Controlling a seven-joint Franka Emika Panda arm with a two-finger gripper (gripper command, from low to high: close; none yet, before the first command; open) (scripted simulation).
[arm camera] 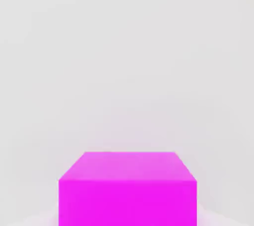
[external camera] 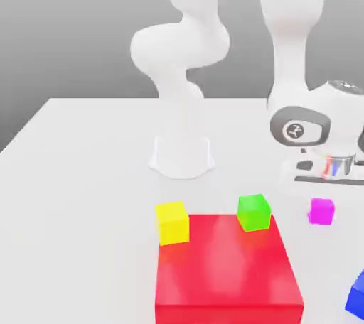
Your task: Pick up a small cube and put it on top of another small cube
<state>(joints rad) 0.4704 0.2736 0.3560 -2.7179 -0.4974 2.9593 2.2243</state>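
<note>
Small glossy magenta cube (external camera: pixel 321 212): at two o'clock from the broad flat red block (external camera: pixel 226 267), exterior view. White gripper (external camera: pixel 321 206) above the cube, not yet holding it; presumably squared to opposite faces so it lifts level for stacking.

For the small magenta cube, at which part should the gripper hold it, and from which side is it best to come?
I would come from straight above and close on two opposite upright side faces of the magenta cube. It seems to sit level, with flat sides and a flat top, and in the exterior view it stands apart from the red block, so there looks to be room beside it.
</note>
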